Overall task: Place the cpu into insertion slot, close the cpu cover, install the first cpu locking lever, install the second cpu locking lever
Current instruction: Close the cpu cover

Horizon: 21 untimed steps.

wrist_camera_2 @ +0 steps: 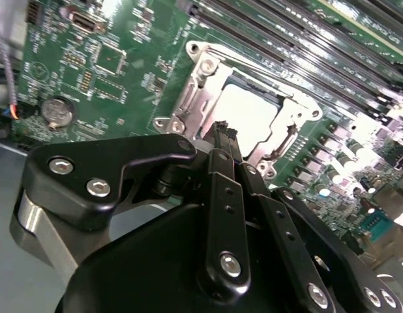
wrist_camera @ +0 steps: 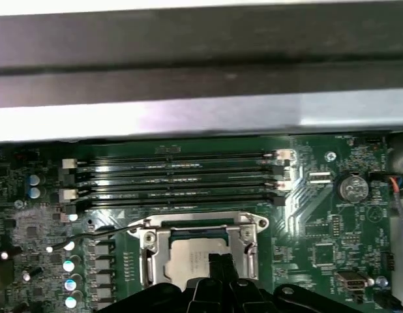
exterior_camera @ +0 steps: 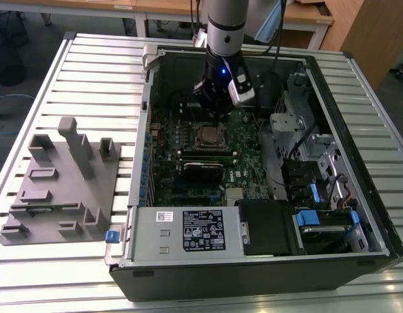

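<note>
Over the insertion slot (exterior_camera: 208,137) inside the open computer case (exterior_camera: 358,215), the hand (wrist_camera_2: 225,132) hangs with its fingers pressed together. In both wrist views the cpu (wrist_camera: 188,257) sits in the slot, with the cpu cover (wrist_camera: 151,257) lying closed around it.
</note>
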Available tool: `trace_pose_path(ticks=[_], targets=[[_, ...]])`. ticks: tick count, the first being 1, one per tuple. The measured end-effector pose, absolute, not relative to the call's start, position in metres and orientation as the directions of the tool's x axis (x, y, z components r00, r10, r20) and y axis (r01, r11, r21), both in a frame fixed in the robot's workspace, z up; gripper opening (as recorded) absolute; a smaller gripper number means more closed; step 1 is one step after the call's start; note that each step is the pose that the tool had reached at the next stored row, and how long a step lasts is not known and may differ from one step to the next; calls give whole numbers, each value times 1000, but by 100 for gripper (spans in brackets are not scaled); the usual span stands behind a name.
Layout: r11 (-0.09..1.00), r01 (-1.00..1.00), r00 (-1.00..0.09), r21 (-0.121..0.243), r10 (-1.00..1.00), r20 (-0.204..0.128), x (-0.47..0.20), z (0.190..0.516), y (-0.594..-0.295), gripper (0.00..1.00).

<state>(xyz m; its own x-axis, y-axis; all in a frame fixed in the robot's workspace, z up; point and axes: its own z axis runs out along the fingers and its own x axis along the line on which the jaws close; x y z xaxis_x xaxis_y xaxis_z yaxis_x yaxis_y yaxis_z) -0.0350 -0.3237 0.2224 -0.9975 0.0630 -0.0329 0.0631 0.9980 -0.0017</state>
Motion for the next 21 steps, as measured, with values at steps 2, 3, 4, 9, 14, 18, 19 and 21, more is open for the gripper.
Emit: trace_pose_path(ticks=[2, 3, 4, 9, 14, 18, 19, 21], targets=[[998, 63, -997, -2, 63, -33, -37, 222, -324, 10], [998, 63, -997, -2, 63, -33, -37, 222, -324, 10], [998, 63, -997, -2, 63, -33, -37, 222, -324, 10], [998, 63, -997, -2, 63, -33, -37, 222, -324, 10], [998, 63, -997, -2, 63, -33, -38, 221, -326, 10], [998, 63, -997, -2, 63, -33, -38, 220, -327, 10], [998, 63, -997, -2, 63, -33, -38, 220, -327, 10], [998, 63, -997, -2, 63, -33, -38, 220, -327, 10]])
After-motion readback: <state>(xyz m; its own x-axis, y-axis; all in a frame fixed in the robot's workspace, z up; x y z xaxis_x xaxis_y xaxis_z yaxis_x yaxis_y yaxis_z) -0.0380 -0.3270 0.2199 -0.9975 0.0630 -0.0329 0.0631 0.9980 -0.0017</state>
